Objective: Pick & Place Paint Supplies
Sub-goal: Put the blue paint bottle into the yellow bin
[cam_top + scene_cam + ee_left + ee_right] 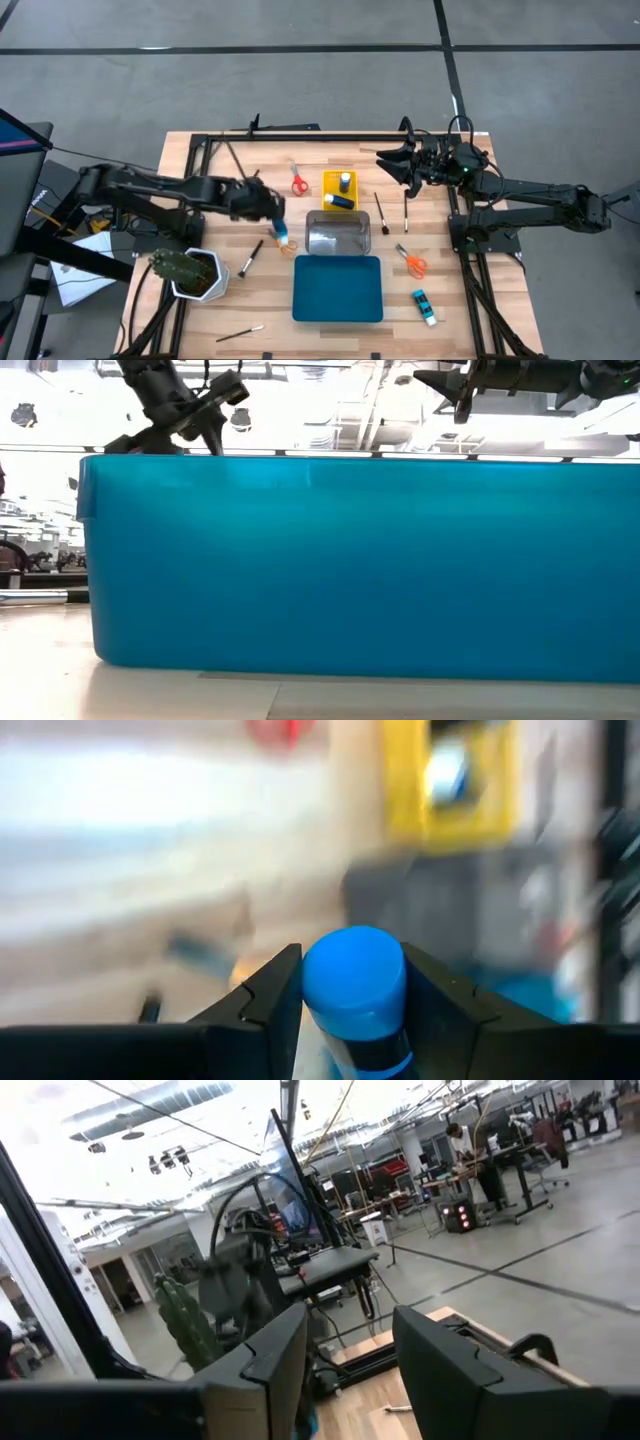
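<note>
One blue bottle [353, 982], gripped.

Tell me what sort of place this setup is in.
Probably a large open robotics lab or workshop: bare concrete floor around the table, rows of workbenches with a person standing at one, and exposed ceiling ducting.
</note>
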Motion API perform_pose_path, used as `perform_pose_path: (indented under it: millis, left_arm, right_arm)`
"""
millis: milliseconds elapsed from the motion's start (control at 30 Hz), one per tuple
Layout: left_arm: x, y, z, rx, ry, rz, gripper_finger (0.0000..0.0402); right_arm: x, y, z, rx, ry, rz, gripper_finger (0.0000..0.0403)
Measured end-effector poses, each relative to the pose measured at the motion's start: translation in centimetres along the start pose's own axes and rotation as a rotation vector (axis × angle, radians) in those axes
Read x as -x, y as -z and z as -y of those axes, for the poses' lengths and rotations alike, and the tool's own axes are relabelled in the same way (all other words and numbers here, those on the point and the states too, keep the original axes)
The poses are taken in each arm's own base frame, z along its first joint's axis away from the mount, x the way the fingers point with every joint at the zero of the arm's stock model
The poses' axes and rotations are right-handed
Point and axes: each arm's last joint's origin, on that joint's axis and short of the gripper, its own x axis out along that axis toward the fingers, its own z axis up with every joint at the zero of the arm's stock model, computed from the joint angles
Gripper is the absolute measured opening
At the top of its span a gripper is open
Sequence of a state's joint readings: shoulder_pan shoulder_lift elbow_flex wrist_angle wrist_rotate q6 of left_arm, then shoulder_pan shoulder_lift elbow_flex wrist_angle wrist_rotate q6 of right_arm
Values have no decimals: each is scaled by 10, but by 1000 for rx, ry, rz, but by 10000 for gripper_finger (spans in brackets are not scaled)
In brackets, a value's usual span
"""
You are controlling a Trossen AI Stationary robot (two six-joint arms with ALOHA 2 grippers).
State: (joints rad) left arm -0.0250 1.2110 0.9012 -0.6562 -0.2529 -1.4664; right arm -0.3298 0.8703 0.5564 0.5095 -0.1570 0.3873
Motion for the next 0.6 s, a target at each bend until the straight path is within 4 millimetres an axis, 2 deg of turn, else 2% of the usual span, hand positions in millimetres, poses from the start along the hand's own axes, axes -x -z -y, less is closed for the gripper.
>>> perform_pose_path:
  millis: [133,300,500,600]
  left_arm:
    - [14,-19,6,115,120,210,135]
    - [18,-33,25,234,314,374,135]
    - [8,-45,53,365,548,465,135]
    - [1,-48,63,407,633,484,135]
  right_arm:
    - [0,1,-1,79,-7,-3,147]
    - [-5,-4,-8,311,-16,-48,147]
    - [-29,-23,-20,633,86,-137,147]
    - [-42,-30,-23,732,153,-160,147]
